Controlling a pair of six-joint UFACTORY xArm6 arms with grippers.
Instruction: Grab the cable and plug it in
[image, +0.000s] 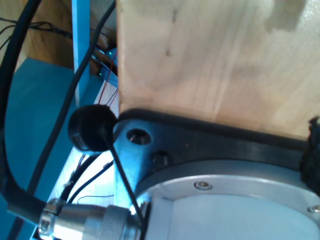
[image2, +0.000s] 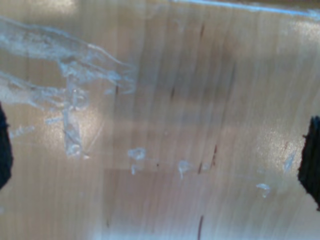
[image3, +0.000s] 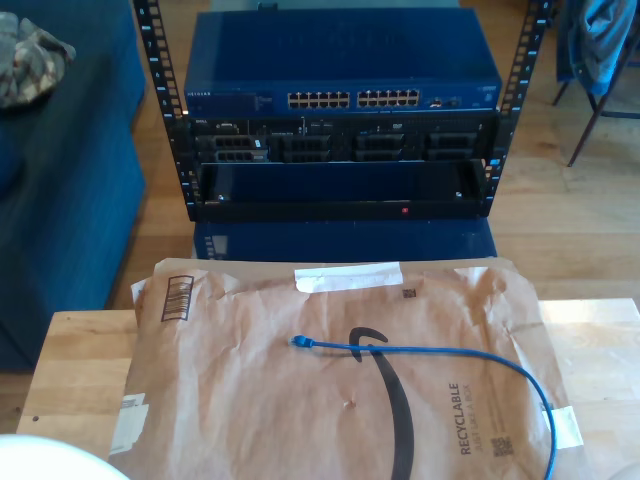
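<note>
Wooden table (image3: 80, 350) carries a brown paper mailer (image3: 300, 400), with a blue rack of network gear (image3: 340, 130) behind. On the mailer lies the cable (image3: 430, 352): long axis crosswise, one plug pointing toward the exterior view's left, far end curving down at right. Jaw state of my first gripper and my second gripper: cannot tell.

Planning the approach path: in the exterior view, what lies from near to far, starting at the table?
Wooden table → brown paper mailer with the blue cable lying on it → black rack shelf → blue network switch on top.
</note>
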